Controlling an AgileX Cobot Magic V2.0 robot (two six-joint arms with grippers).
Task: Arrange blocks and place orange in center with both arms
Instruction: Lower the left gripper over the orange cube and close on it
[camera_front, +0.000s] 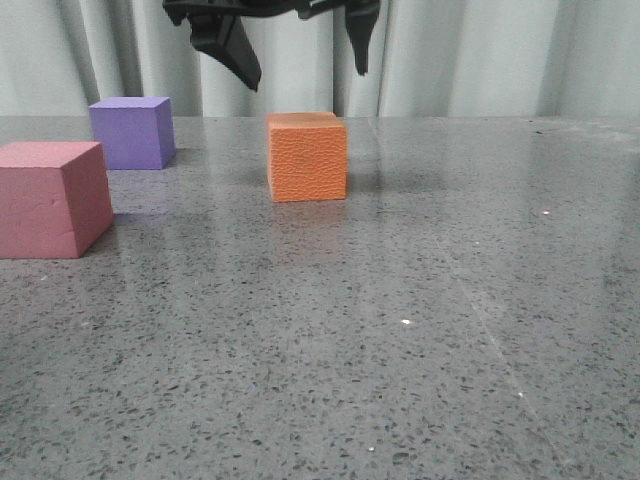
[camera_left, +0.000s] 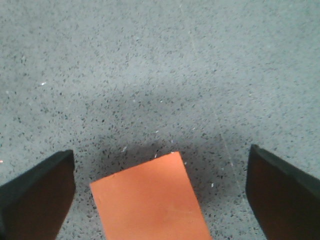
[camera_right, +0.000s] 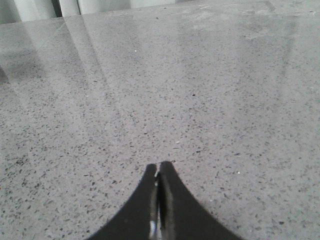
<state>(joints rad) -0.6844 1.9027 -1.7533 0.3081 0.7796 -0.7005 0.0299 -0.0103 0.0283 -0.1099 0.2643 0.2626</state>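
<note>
An orange cube (camera_front: 307, 156) is seen upright on the grey desk (camera_front: 420, 330), with no long axis; in the left wrist view its edges run skewed to the spread left end effector (camera_front: 300, 60) above it. The right end effector (camera_right: 158, 200) is pressed together, empty. Pink cube (camera_front: 50, 198) and purple cube (camera_front: 131, 132) sit leftward; bare desk lies rightward.

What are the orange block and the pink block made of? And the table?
The orange block looks like foam with a pebbly, leathery skin, seen in its bumpy front face. The pink block looks like smoother matte foam, with faint dents and soft edges. The table looks like polished speckled grey stone, or a stone-look top: it is glossy and mirrors the blocks faintly.
</note>
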